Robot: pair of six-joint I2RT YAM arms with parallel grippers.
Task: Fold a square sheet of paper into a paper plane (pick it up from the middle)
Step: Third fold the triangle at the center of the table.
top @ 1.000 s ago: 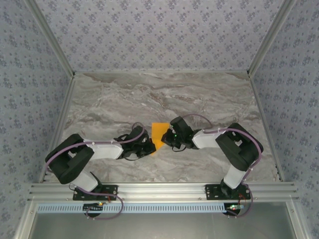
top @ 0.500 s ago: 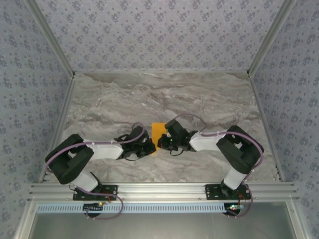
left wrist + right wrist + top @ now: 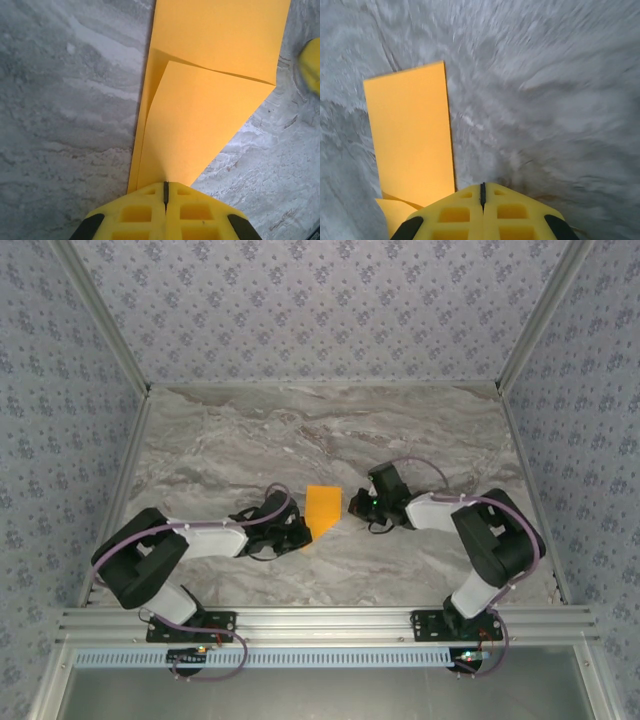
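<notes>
Orange paper sheet (image 3: 322,510): halved into strip, near corner folded up diagonally, rest lying flat.

No readable text, no labels, brands, numbers or signs, nothing printed on paper (image 3: 215,40) or table (image 3: 250,430)

Folded paper (image 3: 322,508) lies between left pincer (image 3: 303,536) and right pincer (image 3: 353,505); the table (image 3: 300,430) beyond is bare.

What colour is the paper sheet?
The paper sheet is plain bright orange; clearest from the left wrist.
</notes>
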